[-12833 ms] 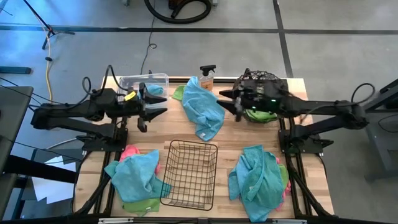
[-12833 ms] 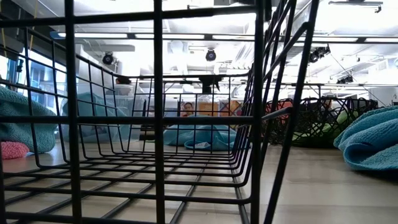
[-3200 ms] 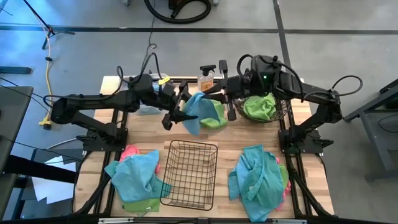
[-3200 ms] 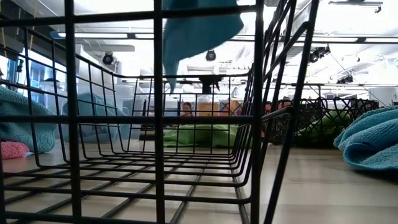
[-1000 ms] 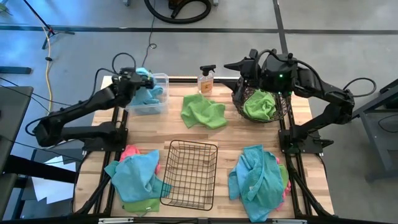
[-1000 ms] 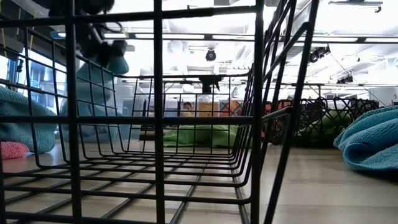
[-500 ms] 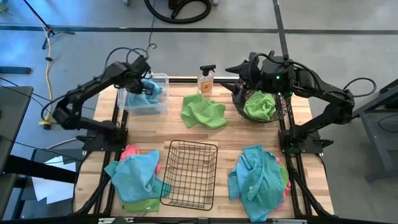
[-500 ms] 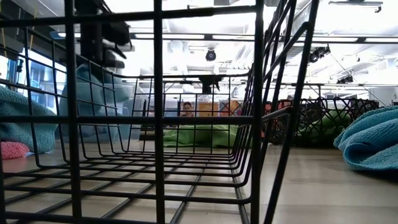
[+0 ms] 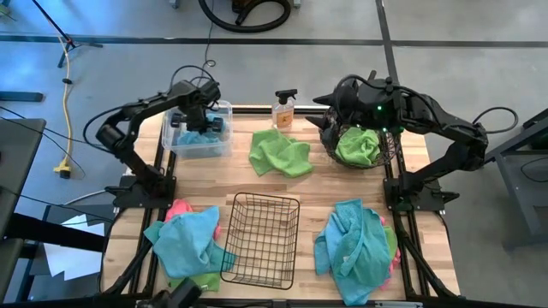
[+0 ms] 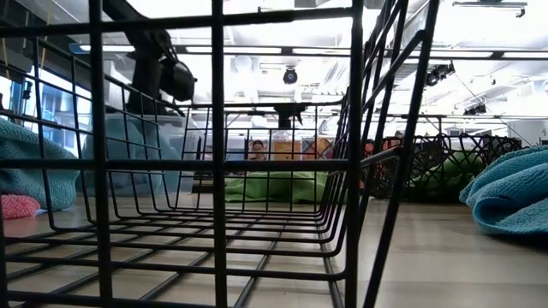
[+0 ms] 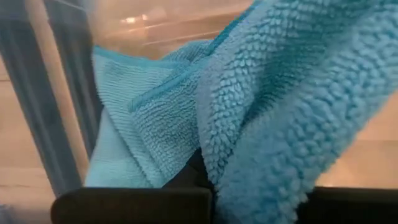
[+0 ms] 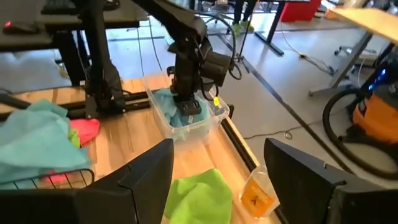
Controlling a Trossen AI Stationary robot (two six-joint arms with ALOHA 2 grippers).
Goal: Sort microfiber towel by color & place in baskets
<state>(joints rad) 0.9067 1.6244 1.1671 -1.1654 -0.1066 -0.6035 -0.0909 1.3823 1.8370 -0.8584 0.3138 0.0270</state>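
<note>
My left gripper [image 9: 199, 120] reaches down into the clear bin [image 9: 221, 109] at the far left and is shut on a teal towel [image 9: 195, 139] that lies in the bin. A lime green towel [image 9: 278, 154] lies crumpled on the table's far middle. Another green towel [image 9: 358, 145] fills the round wire basket [image 9: 329, 141] at the far right. My right gripper [image 12: 219, 149] hovers open above that basket's left rim, with nothing between its fingers. The black wire-grid basket [image 9: 261, 241] stands near the front middle. My left gripper holds a bunched fold of the teal towel [image 11: 249, 137], which wraps around and over the fingers [image 11: 194, 174] and hides the place of contact. The fingers come from above, pointing down into the bin [image 12: 186, 106]. The towel rests slack in the bin.
Mixed piles of teal, green and pink towels lie at the near left [image 9: 190, 246] and the near right [image 9: 353, 244]. An orange spray bottle [image 9: 284, 109] stands at the far edge between bin and round basket. Bare wood shows around the grid basket.
My left gripper, still shut on the teal towel, has gone down into the clear bin while its arm folded back toward the table's left. The towel, which hung over the bin, has sunk into it.
</note>
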